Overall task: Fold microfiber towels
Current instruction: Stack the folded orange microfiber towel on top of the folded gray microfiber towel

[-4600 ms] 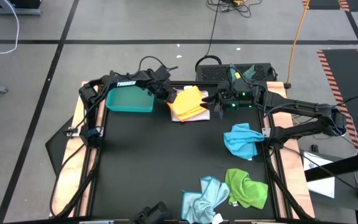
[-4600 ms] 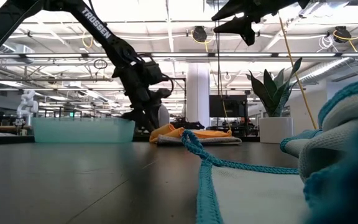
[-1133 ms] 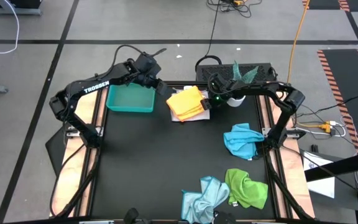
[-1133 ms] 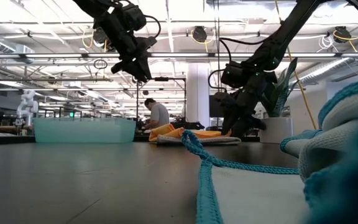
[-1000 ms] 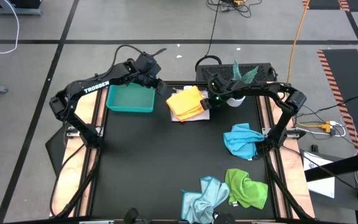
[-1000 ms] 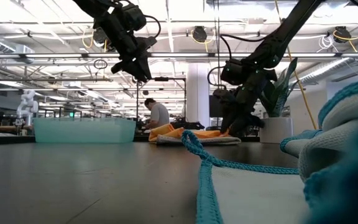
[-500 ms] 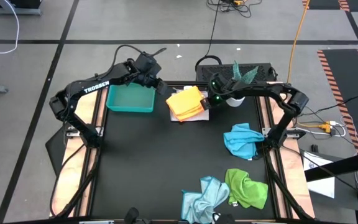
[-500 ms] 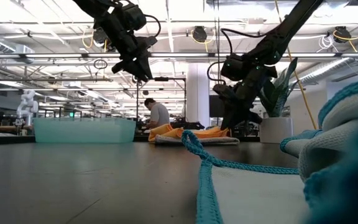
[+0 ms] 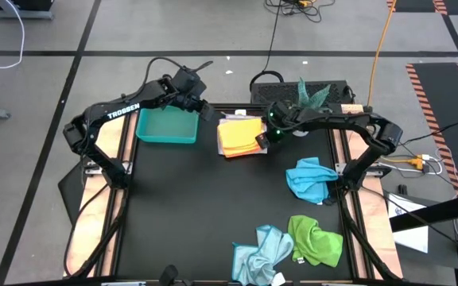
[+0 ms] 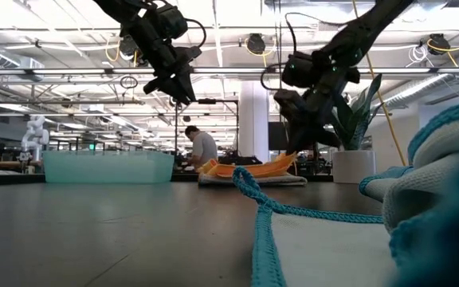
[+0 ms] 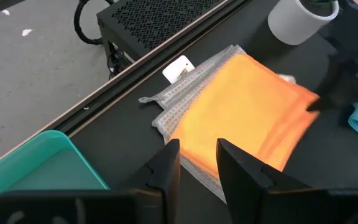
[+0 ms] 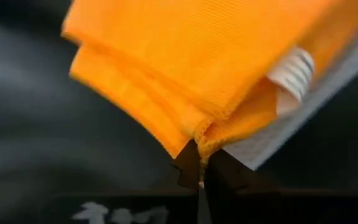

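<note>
A folded yellow-orange towel (image 9: 239, 137) lies on a white-grey towel (image 9: 234, 121) at the table's far middle. My right gripper (image 9: 262, 140) is shut on the orange towel's right corner, which is raised in the low view (image 10: 287, 158). The towel's left part still rests on the white-grey towel (image 10: 249, 181). My left gripper (image 9: 206, 112) hangs open in the air above and left of the pile, its fingers (image 11: 166, 167) empty. A bright blue towel (image 9: 308, 179), a green towel (image 9: 316, 240) and a pale blue towel (image 9: 259, 253) lie crumpled at the right and near side. My right gripper pinches the orange towel's right corner (image 12: 201, 140) between its two fingertips (image 12: 187, 167), with several folded layers in the pinch. The fingers come slanting down from the table's far right. The corner is lifted clear and the towel slopes down to its left part on the white-grey towel.
A teal tray (image 9: 165, 127) stands at the far left beside the pile. A white pot with a plant (image 9: 302, 119) and a black box (image 9: 324, 91) sit at the far edge. A person (image 10: 202, 147) shows in the room behind.
My right gripper has shut on the orange towel's right corner and risen, moving a little toward the table's left. That corner has lifted off the pile, and the towel has turned squarer on the white-grey towel, whose far edge now shows.
</note>
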